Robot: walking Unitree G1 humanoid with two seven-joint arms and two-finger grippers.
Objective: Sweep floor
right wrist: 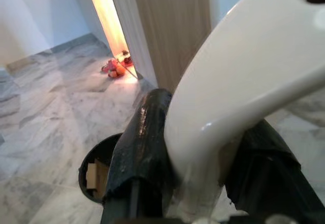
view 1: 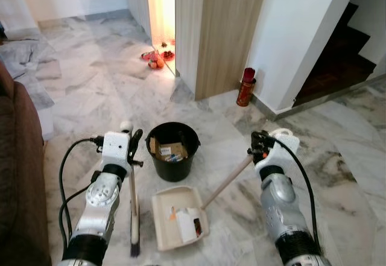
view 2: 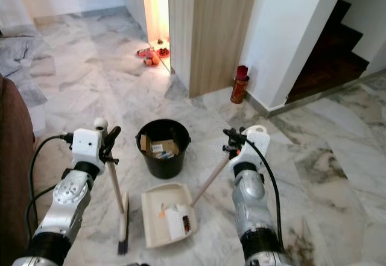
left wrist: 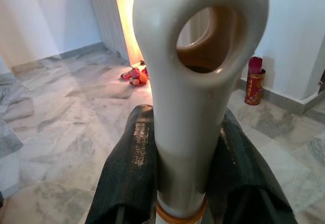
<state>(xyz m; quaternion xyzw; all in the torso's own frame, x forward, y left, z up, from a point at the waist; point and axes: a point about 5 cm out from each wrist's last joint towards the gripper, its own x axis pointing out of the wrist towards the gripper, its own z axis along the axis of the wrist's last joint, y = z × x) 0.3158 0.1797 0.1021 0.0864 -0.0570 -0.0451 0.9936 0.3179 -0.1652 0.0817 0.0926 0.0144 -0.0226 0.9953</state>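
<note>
On marble floor [view 1: 90, 91], left tool [view 1: 130, 142] pinches broom [view 1: 133, 205] near handle top, right tool [view 1: 260, 145] pinches dustpan [view 1: 175, 218] handle end by bin [view 1: 173, 151]; both light, stiff, smooth plastic, likely to twist w/ high grip.

Broom [view 1: 133, 212]: slim wooden stick with a cream grip and hanging loop at the top, dark bristles resting on the marble floor [view 1: 108, 85] at about 7 o'clock from the bucket. Stands nearly upright.

Dustpan [view 1: 178, 218]: cream, long wooden handle slanting up toward 2 o'clock, cream loop grip at its end. Pan lies flat on the floor at 6 o'clock from the bucket, holding scraps (white paper, something orange, a dark bit).

Bucket [view 1: 173, 151]: black, round, upright, holding cardboard pieces; sits between broom and dustpan handle.
</note>
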